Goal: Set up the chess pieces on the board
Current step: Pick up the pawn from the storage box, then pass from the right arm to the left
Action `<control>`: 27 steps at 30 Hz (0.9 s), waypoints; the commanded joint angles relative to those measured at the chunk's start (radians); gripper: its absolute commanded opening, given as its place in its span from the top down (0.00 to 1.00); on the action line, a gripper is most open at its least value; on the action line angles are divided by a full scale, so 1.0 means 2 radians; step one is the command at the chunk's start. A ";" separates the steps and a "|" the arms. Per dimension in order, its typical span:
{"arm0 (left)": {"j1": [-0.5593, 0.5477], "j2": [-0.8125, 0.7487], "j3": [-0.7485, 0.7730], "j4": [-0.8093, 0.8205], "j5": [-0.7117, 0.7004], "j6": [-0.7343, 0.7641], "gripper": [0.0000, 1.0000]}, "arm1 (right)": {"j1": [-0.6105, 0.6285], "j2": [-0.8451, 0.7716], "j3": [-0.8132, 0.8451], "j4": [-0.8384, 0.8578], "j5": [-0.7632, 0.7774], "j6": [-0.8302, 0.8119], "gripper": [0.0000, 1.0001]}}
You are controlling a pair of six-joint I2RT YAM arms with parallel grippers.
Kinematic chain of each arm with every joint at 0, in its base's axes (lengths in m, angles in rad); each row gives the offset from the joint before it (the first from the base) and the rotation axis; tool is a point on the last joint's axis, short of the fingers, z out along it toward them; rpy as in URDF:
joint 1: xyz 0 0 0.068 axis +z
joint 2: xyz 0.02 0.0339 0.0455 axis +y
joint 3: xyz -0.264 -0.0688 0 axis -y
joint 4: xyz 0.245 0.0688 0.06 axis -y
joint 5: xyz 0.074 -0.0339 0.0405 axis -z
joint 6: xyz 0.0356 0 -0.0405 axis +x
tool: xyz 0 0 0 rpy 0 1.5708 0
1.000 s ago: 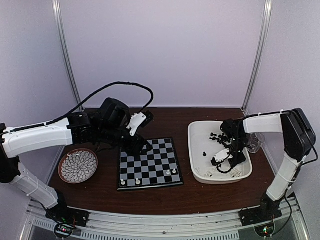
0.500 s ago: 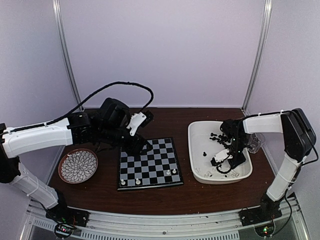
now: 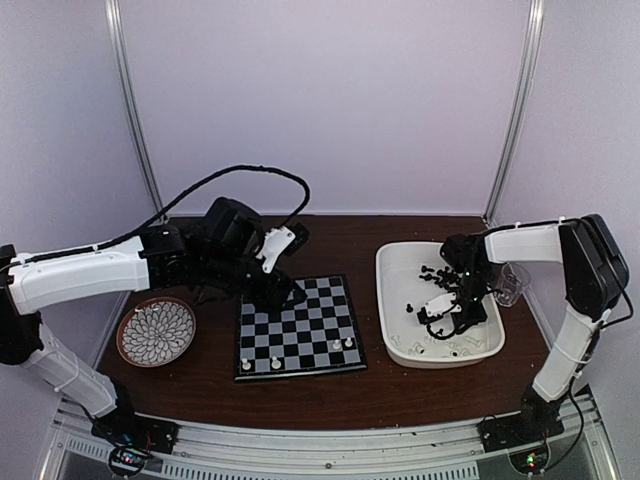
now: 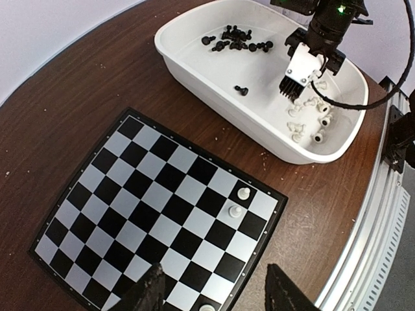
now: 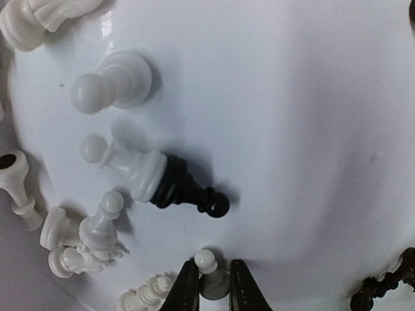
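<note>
Barely begun: four white chess pieces [image 4: 243, 193] stand on the board [image 3: 300, 322], near edge; the rest (both colours) sit in the tray [image 4: 214, 81]. There the right gripper [image 5: 212, 275] is pinched on a white pawn [image 5: 206, 260] w/ head pointing away from the wrist, long axis approx. along the fingers. The left gripper [image 4: 215, 275] hangs agape over the board.

One board [image 4: 155, 194], four white pieces [image 3: 336, 347]; one tray [image 4: 214, 87], perhaps twenty loose pieces [image 4: 241, 91].

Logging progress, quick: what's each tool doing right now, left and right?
Left tool: open, holding nothing.
Right tool: closed on a white pawn in the tray.
</note>
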 commanded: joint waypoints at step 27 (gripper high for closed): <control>-0.048 0.246 0.216 0.176 0.128 -0.170 0.54 | -0.004 -0.150 0.144 -0.122 -0.321 0.240 0.96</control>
